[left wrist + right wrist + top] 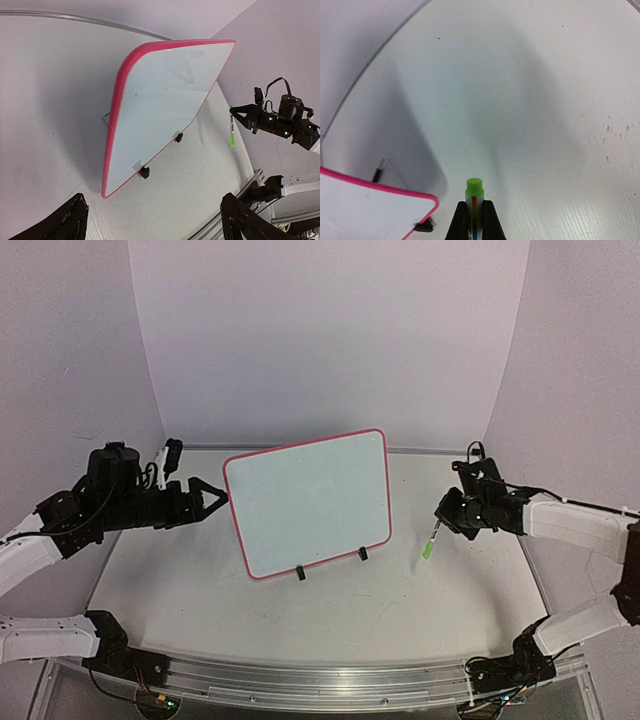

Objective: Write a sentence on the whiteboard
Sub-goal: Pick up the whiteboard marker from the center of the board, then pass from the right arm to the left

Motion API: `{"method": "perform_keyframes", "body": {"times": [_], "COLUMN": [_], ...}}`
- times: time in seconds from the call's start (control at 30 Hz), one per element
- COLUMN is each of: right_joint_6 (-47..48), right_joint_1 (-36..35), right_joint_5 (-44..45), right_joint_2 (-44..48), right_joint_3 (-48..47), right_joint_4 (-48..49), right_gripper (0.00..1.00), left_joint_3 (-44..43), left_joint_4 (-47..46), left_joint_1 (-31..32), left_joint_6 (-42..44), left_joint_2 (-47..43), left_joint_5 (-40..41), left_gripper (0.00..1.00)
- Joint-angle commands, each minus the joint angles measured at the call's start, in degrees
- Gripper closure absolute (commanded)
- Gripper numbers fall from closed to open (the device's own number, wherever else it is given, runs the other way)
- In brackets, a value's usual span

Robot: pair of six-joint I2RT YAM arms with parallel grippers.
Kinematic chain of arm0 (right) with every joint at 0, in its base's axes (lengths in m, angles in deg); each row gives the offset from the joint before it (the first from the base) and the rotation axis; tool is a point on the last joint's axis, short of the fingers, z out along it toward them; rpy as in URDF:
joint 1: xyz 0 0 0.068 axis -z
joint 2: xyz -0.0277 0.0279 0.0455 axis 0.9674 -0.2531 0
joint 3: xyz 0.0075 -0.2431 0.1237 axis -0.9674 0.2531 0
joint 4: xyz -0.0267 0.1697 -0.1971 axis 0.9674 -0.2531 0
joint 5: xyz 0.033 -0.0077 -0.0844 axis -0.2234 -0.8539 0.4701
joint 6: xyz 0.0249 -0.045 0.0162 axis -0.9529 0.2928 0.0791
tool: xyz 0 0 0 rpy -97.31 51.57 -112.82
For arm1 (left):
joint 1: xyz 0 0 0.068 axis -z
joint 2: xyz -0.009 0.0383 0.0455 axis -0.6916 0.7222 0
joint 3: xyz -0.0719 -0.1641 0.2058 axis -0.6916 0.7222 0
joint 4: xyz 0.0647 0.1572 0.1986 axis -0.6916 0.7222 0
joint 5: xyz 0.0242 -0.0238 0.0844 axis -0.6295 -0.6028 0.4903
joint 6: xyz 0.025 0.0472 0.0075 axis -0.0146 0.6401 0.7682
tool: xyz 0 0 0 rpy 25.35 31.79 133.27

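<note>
The whiteboard [310, 500] [165, 110] [365, 210] stands tilted on two black clip feet [300, 573] mid-table, red-pink frame round a glossy white face. No sentence shows on that face. My left gripper [218, 497] [155, 220] is open beside the board's left edge, level with its upper half and not touching it. My right gripper [440, 515] [475, 212] is right of the board, shut on a white marker [430, 540] [474, 192] [232, 132]. The marker's green-capped end points down at the table, a little off the board's lower right corner.
A metal rail [320, 675] runs along the table's near edge, with both arm bases on it. White backdrop walls [330, 340] close the back and sides. A thin wire prop [106, 117] shows behind the board.
</note>
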Motion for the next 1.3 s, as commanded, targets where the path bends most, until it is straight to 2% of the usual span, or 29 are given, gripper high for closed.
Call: {"method": "perform_keyframes", "body": {"times": [0.0, 0.13, 0.23, 0.5, 0.77, 1.13, 1.27], "right_joint_6": [-3.61, -3.96, -4.22, -4.39, -4.54, -5.52, -5.62], "right_joint_1": [-3.38, -9.18, -13.71, -20.48, -23.65, -25.48, -25.67], "right_joint_5": [-2.69, 0.16, 2.48, 3.59, 4.69, 4.02, 3.87], "right_joint_2": [9.72, 14.17, 13.89, 9.69, 5.57, 4.55, 4.48], "right_joint_3": [1.18, -1.60, -4.90, -9.79, -12.96, -13.35, -13.31], "right_joint_4": [4.10, 7.78, 10.14, 24.02, 31.61, 32.96, 32.96], "right_gripper": [1.00, 1.00, 1.00, 1.00, 1.00, 1.00, 1.00], "left_joint_3": [-5.40, -10.52, -14.44, -17.84, -20.03, -21.51, -21.88], "left_joint_4": [-13.39, -17.31, -19.84, -29.99, -32.54, -37.99, -39.68], "left_joint_1": [5.15, 14.11, 19.51, 25.09, 27.39, 27.39, 27.38], "left_joint_6": [-4.15, -2.46, -1.02, -3.52, -4.69, -7.84, -8.32], "left_joint_2": [4.19, 10.66, 15.93, 26.26, 32.16, 36.52, 37.43], "left_joint_5": [1.56, 5.96, 7.39, 1.81, 0.07, -0.16, -0.63], "left_gripper": [0.09, 0.09, 0.09, 0.07, 0.09, 0.48, 0.59]}}
